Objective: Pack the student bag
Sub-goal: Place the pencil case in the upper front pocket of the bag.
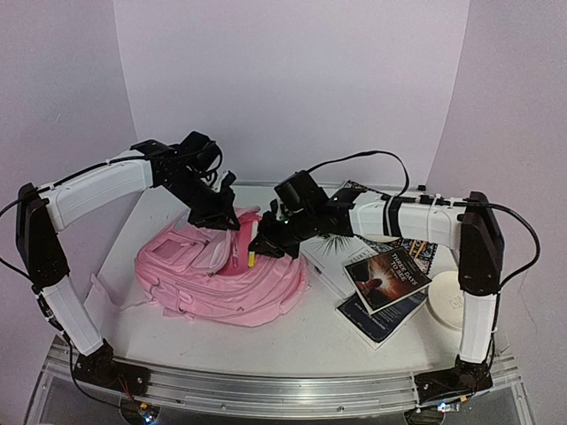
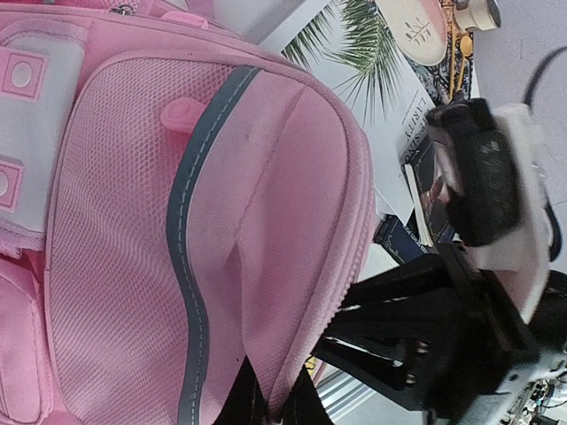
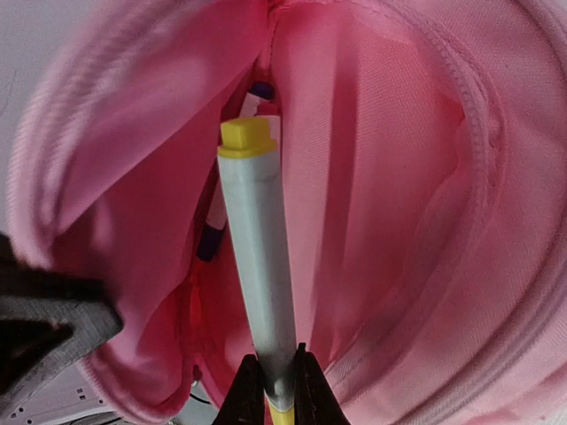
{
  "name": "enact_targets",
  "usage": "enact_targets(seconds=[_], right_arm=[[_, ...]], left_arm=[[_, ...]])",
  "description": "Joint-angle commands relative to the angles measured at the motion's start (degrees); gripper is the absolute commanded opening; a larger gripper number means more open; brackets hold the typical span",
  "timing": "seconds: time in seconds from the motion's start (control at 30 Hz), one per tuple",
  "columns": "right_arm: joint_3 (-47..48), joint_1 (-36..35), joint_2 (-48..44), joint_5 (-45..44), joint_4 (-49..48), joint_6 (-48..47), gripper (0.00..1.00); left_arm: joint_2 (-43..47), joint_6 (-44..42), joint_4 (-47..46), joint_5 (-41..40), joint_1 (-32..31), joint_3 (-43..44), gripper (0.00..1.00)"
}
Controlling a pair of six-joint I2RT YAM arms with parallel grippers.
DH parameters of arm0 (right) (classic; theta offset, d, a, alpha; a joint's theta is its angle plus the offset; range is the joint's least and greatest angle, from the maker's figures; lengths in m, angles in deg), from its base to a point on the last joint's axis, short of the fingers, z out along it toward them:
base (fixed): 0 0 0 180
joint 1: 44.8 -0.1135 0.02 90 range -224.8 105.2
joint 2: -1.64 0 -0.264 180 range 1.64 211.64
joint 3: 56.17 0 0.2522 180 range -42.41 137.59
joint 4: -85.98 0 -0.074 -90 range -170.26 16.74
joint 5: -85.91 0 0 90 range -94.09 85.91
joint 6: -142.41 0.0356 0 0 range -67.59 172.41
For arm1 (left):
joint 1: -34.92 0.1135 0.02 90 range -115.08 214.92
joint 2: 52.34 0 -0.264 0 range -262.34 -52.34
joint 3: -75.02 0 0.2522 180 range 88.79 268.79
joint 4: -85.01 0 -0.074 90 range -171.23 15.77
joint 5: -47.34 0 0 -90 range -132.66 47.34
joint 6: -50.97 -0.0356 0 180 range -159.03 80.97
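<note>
One pink student bag [image 1: 221, 274] lies flat on the left-centre of the table [image 1: 292, 341], its main opening facing up. The left fingers [image 2: 244, 407] are closed on the fabric edge of the bag beside the zip. The right fingers [image 3: 241, 398] grip a grey marker [image 3: 257, 266] with a yellow cap, its capped end inside the opening, where another pen [image 3: 211, 230] lies. Books [image 1: 387, 276] and a white disc [image 1: 447, 299] sit to the right on the table

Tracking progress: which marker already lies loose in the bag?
The purple-capped marker, down inside the student bag; the yellow-capped marker is gripped by the right gripper.
</note>
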Motion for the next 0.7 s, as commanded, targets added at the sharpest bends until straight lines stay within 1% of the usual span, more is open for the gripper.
enact_targets(seconds=[0.0, 0.07, 0.1, 0.17, 0.27, 0.5, 0.67], right_arm=[[3.5, 0.2, 2.7, 1.1, -2.4, 1.6, 0.11], [4.1, 0.1, 3.4, 2.1, -2.7, 1.6, 0.20], [4.7, 0.2, 3.5, 2.5, -2.7, 1.3, 0.26], [5.3, 0.1, 3.6, 2.9, -2.7, 0.9, 0.34], [4.8, 0.2, 2.2, 2.5, -2.7, -0.3, 0.39], [-0.8, 0.2, -4.3, -2.2, -2.4, -5.2, 0.41], [-6.7, 0.2, -10.1, -5.2, -1.9, -13.3, 0.47]], left_arm=[[5.0, 0.5, -7.2, 4.6, -0.8, 1.0, 0.00], [4.9, 0.5, -7.4, 5.2, -0.9, 0.9, 0.00], [4.9, 0.5, -7.6, 5.5, -0.9, 0.8, 0.00], [5.0, 0.5, -7.8, 5.9, -0.9, 0.7, 0.00], [5.0, 0.6, -8.2, 6.2, -0.9, 0.8, 0.00], [4.6, 1.6, -9.8, 7.1, -1.8, 1.1, 0.00], [4.3, 3.9, -13.0, 5.9, -2.6, -0.1, 0.00]])
